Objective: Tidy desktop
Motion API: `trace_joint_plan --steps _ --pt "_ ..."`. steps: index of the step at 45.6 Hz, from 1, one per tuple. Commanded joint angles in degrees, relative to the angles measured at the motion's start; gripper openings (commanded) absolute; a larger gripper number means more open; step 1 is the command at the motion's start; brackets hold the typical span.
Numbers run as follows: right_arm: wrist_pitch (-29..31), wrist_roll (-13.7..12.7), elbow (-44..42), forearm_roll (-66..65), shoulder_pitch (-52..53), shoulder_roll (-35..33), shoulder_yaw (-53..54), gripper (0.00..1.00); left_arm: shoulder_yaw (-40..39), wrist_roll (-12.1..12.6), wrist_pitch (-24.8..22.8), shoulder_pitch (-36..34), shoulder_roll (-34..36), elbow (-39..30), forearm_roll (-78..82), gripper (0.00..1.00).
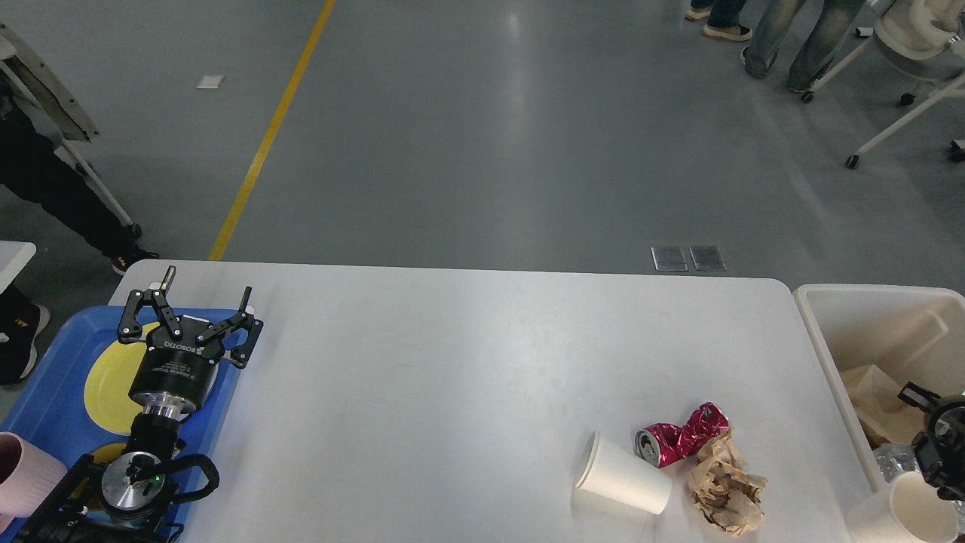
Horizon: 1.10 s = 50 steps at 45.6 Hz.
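The white desktop carries three pieces of litter near its front right corner. A white paper cup lies on its side, with a crushed red can and a crumpled brown paper wad close beside it. My left gripper hovers open and empty at the desktop's left edge, over the rim of the blue tray. Only a dark part of my right gripper shows at the right edge, low inside the cream bin. Its fingers cannot be made out.
The blue tray holds a yellow plate and a pink cup. In the bin lie brown paper, crinkled clear plastic and a white cup. People's legs and a wheeled chair stand on the floor beyond the table.
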Motion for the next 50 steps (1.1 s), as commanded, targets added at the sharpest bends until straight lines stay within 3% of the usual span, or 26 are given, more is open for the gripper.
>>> trace_joint_plan --steps 1,3,4,7,9,18,24,31,42,50 --pt "-0.70 0.07 -0.24 -0.02 -0.87 0.21 -0.13 0.16 0.00 0.01 0.00 0.00 0.00 -0.01 -0.02 0.97" --pt "-2.28 0.16 -0.33 0.07 -0.96 0.21 -0.13 0.49 0.00 0.01 0.00 0.00 0.00 -0.01 -0.02 0.97" --pt "-3.24 0.16 -0.33 0.07 -0.96 0.21 -0.13 0.60 0.00 0.01 0.00 0.00 0.00 -0.01 -0.02 0.97" --pt "-5.71 0.25 -0.24 0.07 -1.05 0.38 -0.04 0.83 0.00 0.01 0.00 0.00 -0.09 -0.01 -0.02 0.97" --pt "-6.33 0.25 -0.15 0.07 -1.22 0.47 -0.04 0.90 0.00 0.01 0.00 0.00 0.00 -0.01 -0.02 0.97" --pt "-6.42 0.51 0.11 0.07 -1.14 0.83 -0.04 0.93 0.00 0.01 0.00 0.00 0.00 -0.01 -0.01 0.97" --pt "-6.16 0.77 1.77 -0.02 1.58 0.21 -0.04 1.00 0.00 0.01 0.00 0.00 0.00 -0.01 -0.02 0.97" --pt "-3.35 0.69 14.50 -1.95 15.27 -5.58 -0.92 1.00 0.00 0.01 0.00 0.00 0.00 -0.01 0.07 0.97" --pt "12.64 -0.02 41.92 -12.76 45.68 -8.05 -12.33 1.00 0.00 0.01 0.00 0.00 -0.09 -0.01 0.07 0.97" --pt "27.75 -0.10 54.06 -12.68 62.65 -1.20 -20.69 1.00 0.00 0.01 0.00 0.00 0.00 -0.01 -0.01 0.97"
